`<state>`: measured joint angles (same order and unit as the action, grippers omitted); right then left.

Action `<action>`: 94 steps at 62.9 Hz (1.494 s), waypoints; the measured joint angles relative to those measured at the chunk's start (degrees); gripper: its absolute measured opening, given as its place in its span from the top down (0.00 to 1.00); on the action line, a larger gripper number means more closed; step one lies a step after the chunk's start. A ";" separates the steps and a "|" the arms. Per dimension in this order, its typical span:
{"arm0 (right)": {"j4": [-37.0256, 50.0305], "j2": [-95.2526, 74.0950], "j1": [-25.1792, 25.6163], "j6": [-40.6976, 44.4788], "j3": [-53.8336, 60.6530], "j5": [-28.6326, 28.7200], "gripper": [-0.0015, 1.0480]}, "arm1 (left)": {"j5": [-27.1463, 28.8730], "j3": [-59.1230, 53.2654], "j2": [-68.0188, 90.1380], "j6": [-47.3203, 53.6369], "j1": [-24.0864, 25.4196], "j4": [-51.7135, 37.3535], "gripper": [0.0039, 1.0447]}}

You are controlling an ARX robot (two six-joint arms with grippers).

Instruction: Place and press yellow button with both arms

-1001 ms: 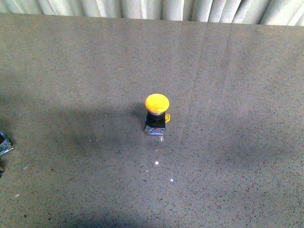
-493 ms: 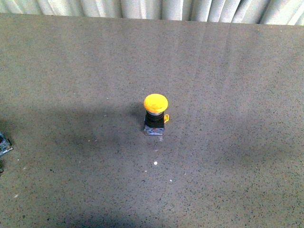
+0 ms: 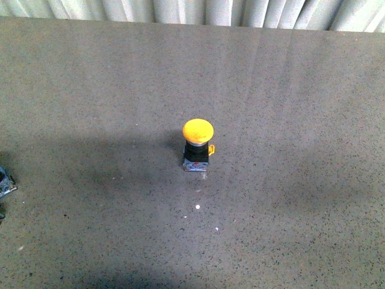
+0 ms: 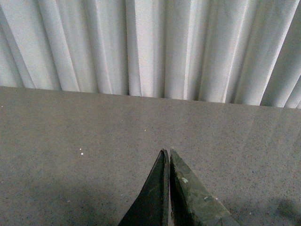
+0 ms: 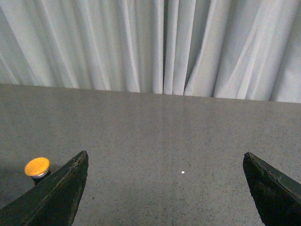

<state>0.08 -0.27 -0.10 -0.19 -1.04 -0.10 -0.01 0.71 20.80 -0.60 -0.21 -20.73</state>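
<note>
The yellow button stands upright on the grey tabletop near its middle, with its domed cap on a black collar and a small yellow tab on its right side. Neither gripper touches it. In the right wrist view the button shows beside one finger, outside the wide gap of my open right gripper, which holds nothing. My left gripper is shut with its two fingers pressed together over bare table, and the button is out of that view.
A pleated white curtain runs along the table's far edge. A small metallic part pokes in at the front view's left edge. White specks lie on the surface in front of the button.
</note>
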 joint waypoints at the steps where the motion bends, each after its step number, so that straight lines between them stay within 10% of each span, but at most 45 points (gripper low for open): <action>1: 0.00 0.00 0.00 0.00 0.00 0.00 0.09 | 0.00 0.00 -0.50 0.00 0.00 0.46 0.99; 45: 0.00 0.00 0.00 0.00 0.00 0.04 0.09 | 0.02 0.02 -19.82 0.04 0.09 20.74 0.99; 54: -20.61 -18.03 0.17 0.04 -10.38 5.35 0.09 | -0.04 0.02 -19.85 0.07 0.11 20.74 0.71; 73: -0.33 -56.54 -10.69 6.05 -22.86 1.70 0.09 | 0.00 0.02 -19.85 0.11 0.11 20.74 0.10; 94: 9.40 -84.67 -19.82 3.74 -36.26 -0.87 0.13 | 0.00 0.02 -19.85 0.26 0.11 20.74 0.09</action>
<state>9.48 -84.95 -19.92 3.55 -37.30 -0.97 -0.01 0.73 0.95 -0.34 -0.10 0.01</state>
